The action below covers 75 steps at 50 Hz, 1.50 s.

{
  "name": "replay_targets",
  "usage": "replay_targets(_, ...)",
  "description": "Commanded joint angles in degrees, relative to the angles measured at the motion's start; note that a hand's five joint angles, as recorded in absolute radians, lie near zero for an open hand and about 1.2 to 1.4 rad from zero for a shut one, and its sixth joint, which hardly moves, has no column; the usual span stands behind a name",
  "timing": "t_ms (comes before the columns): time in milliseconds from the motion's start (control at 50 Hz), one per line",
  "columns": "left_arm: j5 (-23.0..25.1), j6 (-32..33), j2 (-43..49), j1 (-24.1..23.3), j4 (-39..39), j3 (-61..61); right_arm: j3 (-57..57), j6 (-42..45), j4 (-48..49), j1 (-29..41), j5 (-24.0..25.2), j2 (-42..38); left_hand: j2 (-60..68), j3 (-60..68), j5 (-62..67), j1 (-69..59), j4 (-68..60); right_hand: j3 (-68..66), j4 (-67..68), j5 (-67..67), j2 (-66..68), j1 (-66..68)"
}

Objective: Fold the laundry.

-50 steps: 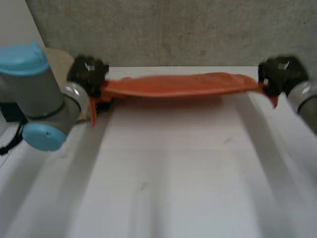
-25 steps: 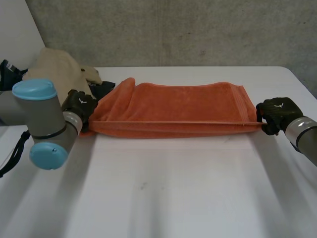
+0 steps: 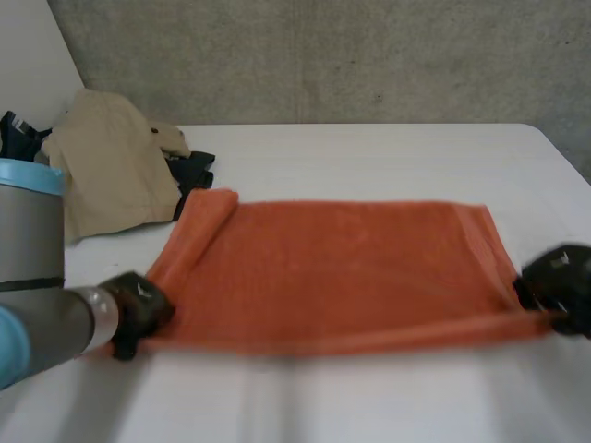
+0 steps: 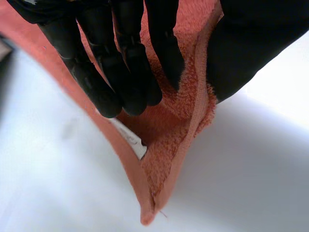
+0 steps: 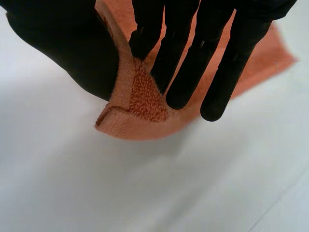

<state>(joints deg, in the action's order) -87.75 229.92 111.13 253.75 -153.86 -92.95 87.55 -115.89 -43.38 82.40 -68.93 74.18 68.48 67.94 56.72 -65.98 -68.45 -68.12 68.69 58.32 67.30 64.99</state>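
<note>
Towel [image 3: 332,268] nearer, flatter than before (corners pinched)

The towel [image 3: 342,268] is plain orange with a small white label [image 4: 131,141] at its corner, and the table [image 3: 369,397] under it is white. The left hand [image 3: 138,309] and the right hand [image 3: 563,288] are both black, and the left arm [image 3: 37,277] is grey with a light-blue cap [image 3: 23,173]. The garment [image 3: 111,175] at the far side is plain beige, the cloth [image 3: 192,171] beside it is dark, almost black, and the wall [image 3: 323,55] is a mottled grey.
</note>
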Motion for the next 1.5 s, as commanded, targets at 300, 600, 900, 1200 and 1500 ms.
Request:
replay_targets(300,-6.10,0.36,14.54,-7.04,-1.78,30.85,-7.98,-9.16,22.96,6.62,-6.03,-10.27,11.52,12.06,13.28,-14.02,-11.55,-11.88,11.31,11.68,12.70,15.01)
replay_targets(600,-5.06,-7.27,11.76,-6.61,-28.74,69.75,-42.28,-31.14,54.08,8.48,-15.09,-9.40,11.52,12.06,13.28,-14.02,-11.55,-11.88,11.31,11.68,12.70,15.01)
replay_targets(900,-4.62,-17.48,13.05,-4.76,-27.37,54.74,-35.54,-33.09,51.91,10.06,-11.15,-12.03,11.52,12.06,13.28,-14.02,-11.55,-11.88,11.31,11.68,12.70,15.01)
replay_targets(1200,-6.64,-17.22,20.62,-8.71,-24.65,32.76,-18.13,-24.65,35.83,7.43,-8.06,-19.42,11.52,12.06,13.28,-14.02,-11.55,-11.88,11.31,11.68,12.70,15.01)
replay_targets(1500,-9.98,-13.62,7.00,-14.07,-0.48,1.38,4.64,3.90,5.43,-3.91,-3.50,1.93,11.52,12.06,13.28,-14.02,-11.55,-11.88,11.31,11.68,12.70,15.01)
